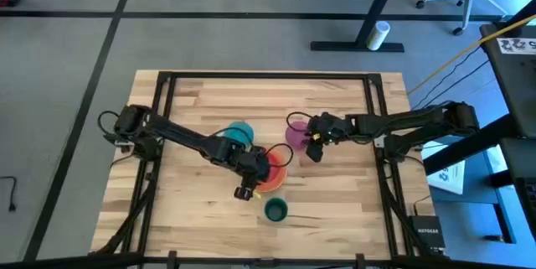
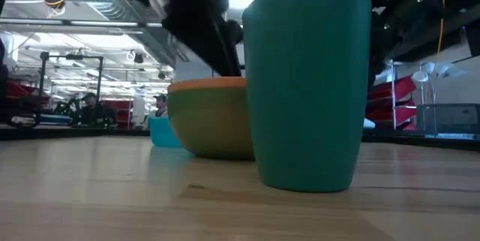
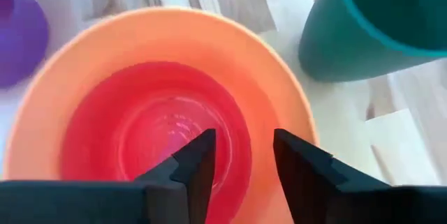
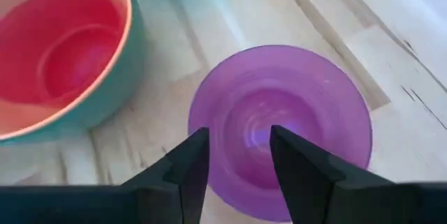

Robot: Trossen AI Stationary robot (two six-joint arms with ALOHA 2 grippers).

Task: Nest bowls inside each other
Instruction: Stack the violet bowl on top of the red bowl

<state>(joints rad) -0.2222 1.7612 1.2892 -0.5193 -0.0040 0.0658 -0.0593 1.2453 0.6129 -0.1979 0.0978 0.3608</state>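
Left hand (image 3: 241, 165) spread above the smooth red-pink bowl (image 3: 157, 130), nested in the orange bowl (image 3: 279, 91). Right hand (image 4: 237, 161) spread over the translucent purple bowl (image 4: 314, 112) on the wood-plank bench (image 1: 193, 210). Teal cup (image 1: 276, 210) upright nearby.

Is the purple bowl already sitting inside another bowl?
No, the purple bowl stands alone on the table, beside the orange bowl.

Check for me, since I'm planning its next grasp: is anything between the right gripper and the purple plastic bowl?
Nothing visible. The right gripper hovers open directly above the round purple plastic bowl, which is empty.
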